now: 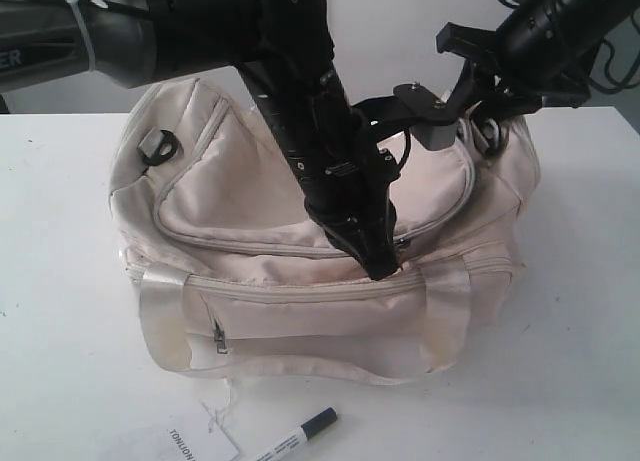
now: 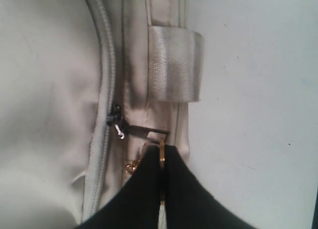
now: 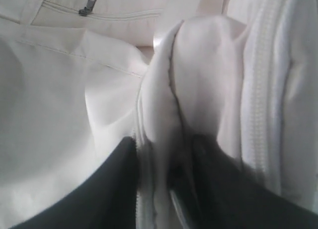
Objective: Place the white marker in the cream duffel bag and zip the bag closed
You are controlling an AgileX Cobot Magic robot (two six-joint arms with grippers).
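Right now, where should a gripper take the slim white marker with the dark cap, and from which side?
Probably the barrel of the slim white marker near its cap, from straight above, jaws across it. It lies flat on the white table, and a white paper tag lies near its other end.

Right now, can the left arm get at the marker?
Probably not yet: the left jaws are shut on the ring pull atop the bag. Once they let go, the way looks free: the marker lies on the table in front of the bag, beside a paper tag, nothing over it.
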